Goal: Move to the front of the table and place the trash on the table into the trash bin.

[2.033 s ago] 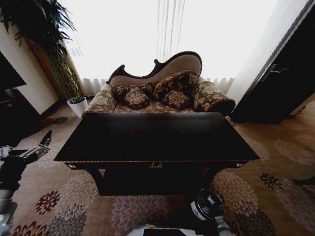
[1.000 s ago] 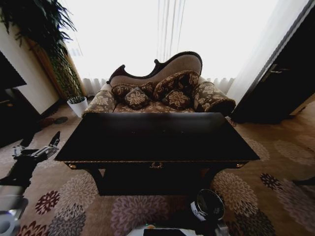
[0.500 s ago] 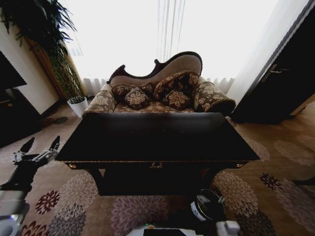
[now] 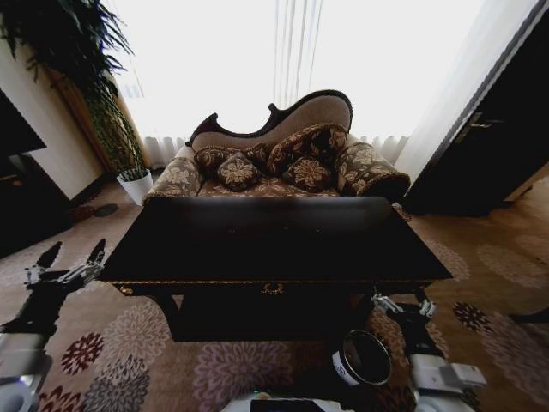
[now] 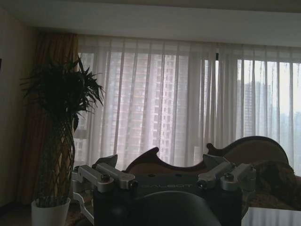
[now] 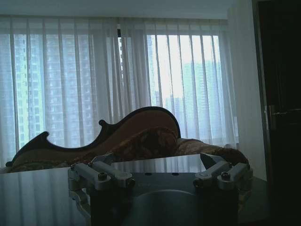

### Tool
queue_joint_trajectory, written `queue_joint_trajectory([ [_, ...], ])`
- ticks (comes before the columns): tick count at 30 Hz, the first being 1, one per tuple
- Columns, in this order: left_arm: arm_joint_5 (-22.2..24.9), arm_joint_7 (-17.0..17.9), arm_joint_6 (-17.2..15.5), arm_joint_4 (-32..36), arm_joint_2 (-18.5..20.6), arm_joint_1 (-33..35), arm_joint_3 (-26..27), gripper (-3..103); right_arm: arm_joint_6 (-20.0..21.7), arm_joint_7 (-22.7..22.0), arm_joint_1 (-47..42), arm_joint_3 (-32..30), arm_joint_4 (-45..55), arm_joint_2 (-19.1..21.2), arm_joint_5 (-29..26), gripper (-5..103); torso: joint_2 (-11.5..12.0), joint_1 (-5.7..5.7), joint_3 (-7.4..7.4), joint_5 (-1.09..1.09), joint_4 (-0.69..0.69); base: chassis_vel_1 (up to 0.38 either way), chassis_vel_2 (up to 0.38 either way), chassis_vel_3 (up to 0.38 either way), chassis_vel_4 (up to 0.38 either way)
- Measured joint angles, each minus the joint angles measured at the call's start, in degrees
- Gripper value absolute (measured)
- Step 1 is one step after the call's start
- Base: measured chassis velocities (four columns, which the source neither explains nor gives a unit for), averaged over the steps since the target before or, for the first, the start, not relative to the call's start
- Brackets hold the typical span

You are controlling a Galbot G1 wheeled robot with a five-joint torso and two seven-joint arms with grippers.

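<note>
The robot is facing the front of the table (image 4: 274, 245), whose dark glossy tabletop is lying bare of any wads or wrapper as far as the head view shows. The left end effector (image 4: 67, 255) is hovering off the table's left front corner, above the patterned carpet (image 4: 129, 343), its two fingers spread wide apart and gripping nothing. The right end effector (image 4: 401, 302) is hanging just above and in front of the table's right front edge, fingers likewise spread and empty, touching nothing that can be made out. The trash bin (image 4: 362, 359) is standing on the carpet just beside the right arm, in front of the table, its pale rim turned upward. Beyond the table a sofa (image 4: 283, 154) with patterned cushions is sitting before bright curtains, with a white plant pot (image 4: 135, 184) at the far left.
</note>
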State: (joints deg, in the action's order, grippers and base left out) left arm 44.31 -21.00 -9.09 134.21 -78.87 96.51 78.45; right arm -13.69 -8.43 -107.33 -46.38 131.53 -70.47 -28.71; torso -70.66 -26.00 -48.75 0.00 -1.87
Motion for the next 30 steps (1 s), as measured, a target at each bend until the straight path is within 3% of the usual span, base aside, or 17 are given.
queue_joint_trajectory([
  [6,-0.5,-0.3,0.1,1.6,-1.2,1.2,-0.7,100,3.3,-0.6,7.4,0.0,-0.8,9.0,-5.1,100,0.0,-0.01,0.00,0.01,0.02,0.000,0.000,0.000,0.000],
  [13,-2.5,-1.2,1.0,2.6,-1.5,3.0,-2.6,100,3.2,2.8,9.5,-0.6,-1.2,12.3,-5.7,100,0.0,-0.01,0.00,-0.01,0.02,0.000,0.000,0.000,0.000],
  [18,-3.9,-2.4,1.8,2.9,1.0,4.9,-4.8,100,1.5,5.9,9.6,-1.8,-2.1,14.0,-5.6,100,0.0,-0.01,0.00,0.00,0.01,0.000,0.000,0.000,0.000],
  [23,-1.8,-2.6,1.6,4.0,3.3,5.7,-5.0,100,1.1,7.6,10.2,-1.1,-2.0,15.1,-6.1,100,0.0,0.00,0.00,-0.01,0.01,0.000,0.000,0.000,0.000],
  [30,-0.5,-2.8,1.3,3.8,10.0,5.6,-3.9,100,0.3,9.1,9.6,0.2,-1.4,16.3,-6.1,100,0.0,-0.01,0.00,-0.01,0.01,0.000,0.000,0.000,0.000],
])
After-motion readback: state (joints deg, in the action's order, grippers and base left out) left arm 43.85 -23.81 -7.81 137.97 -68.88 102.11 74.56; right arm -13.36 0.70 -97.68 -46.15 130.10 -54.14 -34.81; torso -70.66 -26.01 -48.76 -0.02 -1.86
